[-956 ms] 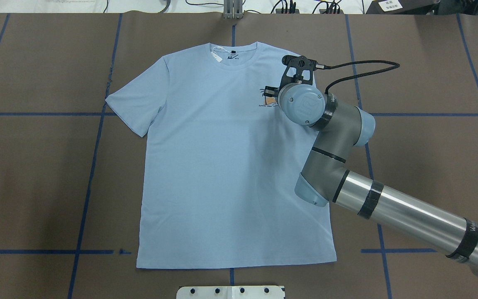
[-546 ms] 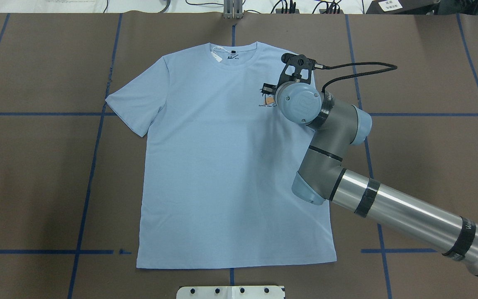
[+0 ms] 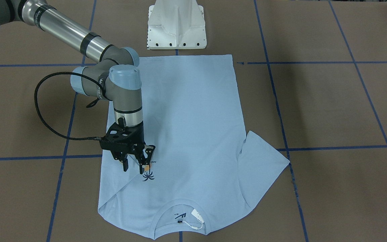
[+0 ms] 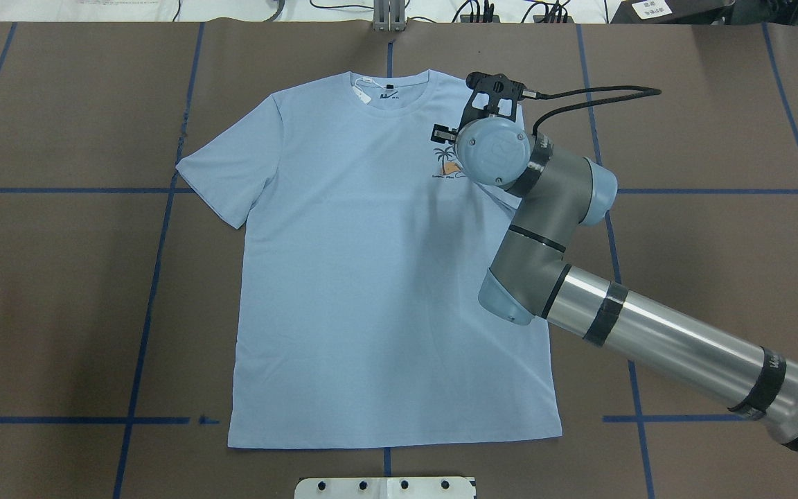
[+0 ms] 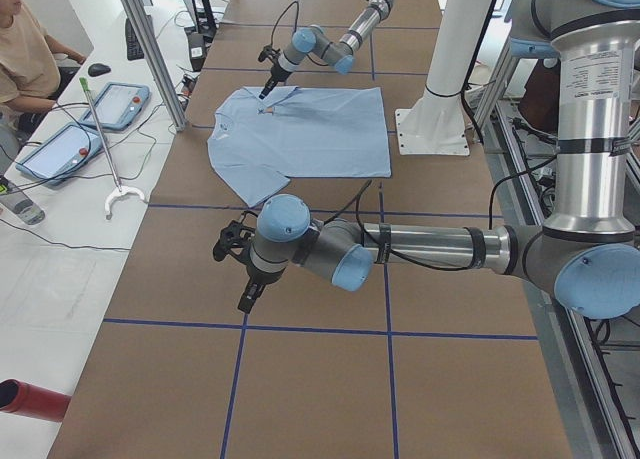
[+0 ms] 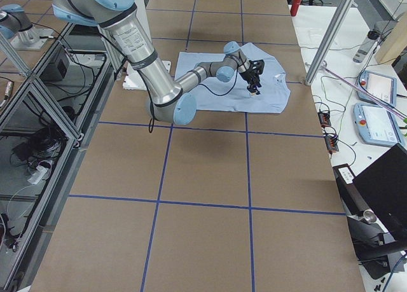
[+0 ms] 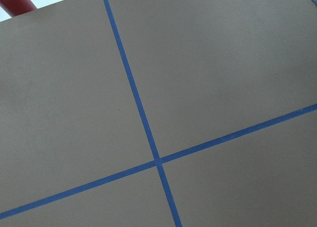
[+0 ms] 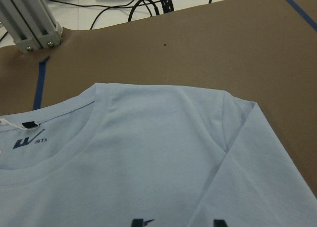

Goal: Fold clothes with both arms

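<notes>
Barely begun, by my reckoning: the light blue T-shirt [image 4: 371, 277] lies flat and face up on the bench [image 4: 59, 291]. The sleeve on my right side [image 8: 257, 158] seems turned in over the body, while the left-side sleeve [image 4: 222, 177] sticks out and the body is unfolded. My right gripper [image 3: 135, 165] hangs just over the fabric beside the palm chest print [image 3: 148, 175], jaws apart and holding nothing; my left gripper [image 5: 247, 297] is well apart over bare bench, and I cannot tell how its jaws stand.
</notes>
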You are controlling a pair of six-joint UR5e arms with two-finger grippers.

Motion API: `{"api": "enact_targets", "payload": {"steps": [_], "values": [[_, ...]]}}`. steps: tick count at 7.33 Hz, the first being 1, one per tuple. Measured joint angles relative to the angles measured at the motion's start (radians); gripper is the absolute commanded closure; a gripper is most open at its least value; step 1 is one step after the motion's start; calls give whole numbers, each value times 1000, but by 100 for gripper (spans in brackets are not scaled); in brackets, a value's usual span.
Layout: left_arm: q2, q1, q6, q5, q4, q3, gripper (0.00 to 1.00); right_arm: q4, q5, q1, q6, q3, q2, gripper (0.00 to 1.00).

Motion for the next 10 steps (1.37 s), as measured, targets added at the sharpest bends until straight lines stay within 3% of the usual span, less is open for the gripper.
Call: {"api": "enact_targets", "payload": {"steps": [3, 4, 6, 8, 9, 10], "values": [[-46, 5, -24, 0, -26, 0, 0, -117, 303, 170, -277, 63, 1, 0], [-76, 9, -82, 2, -80, -6, 0, -119, 415, 247, -390, 96, -34, 0], [-111, 60, -211, 9, -314, 0, 0, -117, 615, 404, -608, 133, -110, 0], [-177, 173, -343, 14, -421, 18, 0, -114, 741, 529, -776, 143, -185, 0], [-216, 261, -500, 67, -430, 37, 3, -113, 812, 591, -864, 145, -229, 0], [-249, 354, -649, 169, -433, 57, 23, -111, 868, 642, -920, 149, -269, 0]]}}
